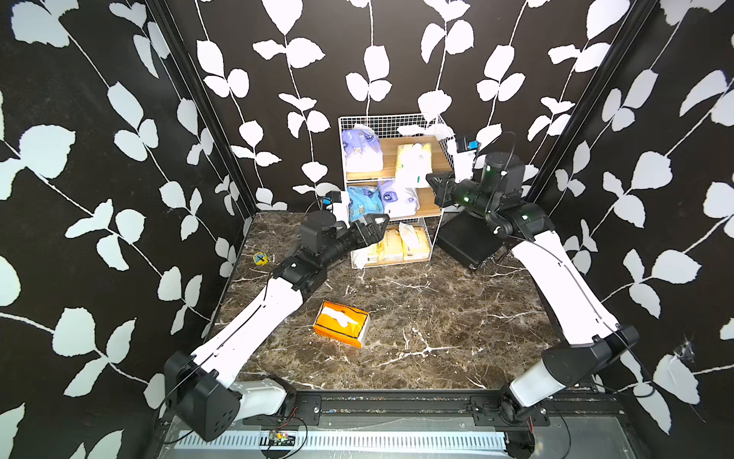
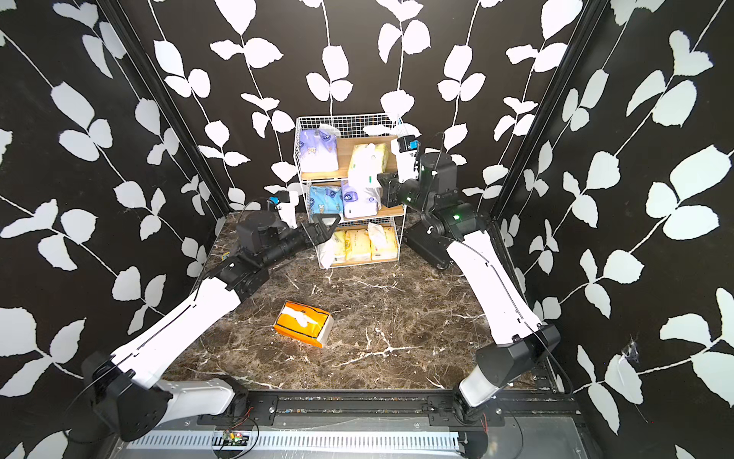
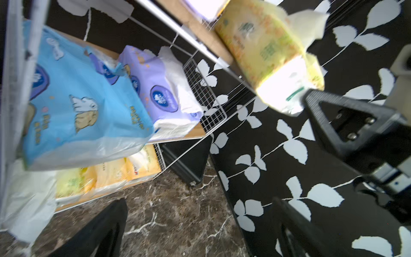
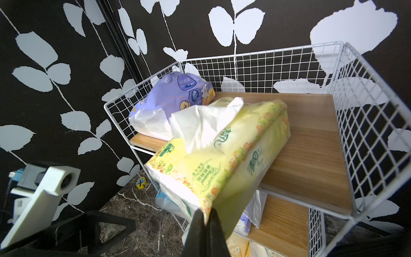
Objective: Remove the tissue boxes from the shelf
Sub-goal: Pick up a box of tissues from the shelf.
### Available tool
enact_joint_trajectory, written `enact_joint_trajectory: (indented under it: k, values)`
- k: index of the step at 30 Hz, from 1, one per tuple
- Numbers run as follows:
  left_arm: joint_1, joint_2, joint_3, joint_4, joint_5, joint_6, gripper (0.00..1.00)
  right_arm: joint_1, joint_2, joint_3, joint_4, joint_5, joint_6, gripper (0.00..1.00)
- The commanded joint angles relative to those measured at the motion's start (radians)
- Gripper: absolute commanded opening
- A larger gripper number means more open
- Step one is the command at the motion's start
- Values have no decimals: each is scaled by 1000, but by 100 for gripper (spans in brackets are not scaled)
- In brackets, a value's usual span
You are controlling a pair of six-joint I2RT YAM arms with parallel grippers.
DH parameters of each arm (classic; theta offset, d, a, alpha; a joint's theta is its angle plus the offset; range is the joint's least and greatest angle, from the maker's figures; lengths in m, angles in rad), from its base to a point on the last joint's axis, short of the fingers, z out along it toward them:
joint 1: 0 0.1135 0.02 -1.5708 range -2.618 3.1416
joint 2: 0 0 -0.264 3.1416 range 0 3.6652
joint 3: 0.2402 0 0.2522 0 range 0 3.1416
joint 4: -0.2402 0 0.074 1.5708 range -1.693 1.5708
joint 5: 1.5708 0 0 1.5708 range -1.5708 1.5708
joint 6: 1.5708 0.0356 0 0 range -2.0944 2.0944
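DRAWN OFF THE TOP TIER: The right claw, pinched shut on the film at the near corner of a pale yellow soft-plastic tissue pack, holds it tilted. The pack's far end is over the top wood-grain board of the white wire-grid 3-tier shelf and its near end hangs past the front edge. A thin fold of wrap is probably the only part such narrow jaws can grip on so broad a pack. A white tissue stands up from its slot.

Beside it on the same board lies a lavender plastic pack. The left claw, spread wide and holding nothing, hovers in front of the middle tier near a light blue plastic pack and a second lavender pack, apparently set to span a whole pack.

More pale yellow packs fill the bottom tier. 1 orange black-trimmed cardboard tissue box lies well clear of the shelf on the dark marble tabletop, and a flat black ribbed case sits just beside the shelf
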State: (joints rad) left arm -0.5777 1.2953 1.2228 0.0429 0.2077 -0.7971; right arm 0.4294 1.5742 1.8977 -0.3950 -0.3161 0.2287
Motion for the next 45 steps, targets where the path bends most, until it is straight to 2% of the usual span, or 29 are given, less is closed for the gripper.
enact_joint_trajectory:
  k: [1,14,37,40,45]
  values:
    - [-11,19,52,154,18,-61,99,-10,-39,-37,78,-55,4,0]
    - [-57,152,209,225,11,-97,99,-21,-66,-111,123,-123,27,0]
    - [-69,296,337,269,-51,-139,98,-24,-135,-221,186,-175,56,0]
    - [-73,304,343,277,-62,-144,93,-24,-147,-236,199,-182,68,0]
    - [-80,325,367,300,-64,-157,75,-24,-156,-249,217,-213,94,0]
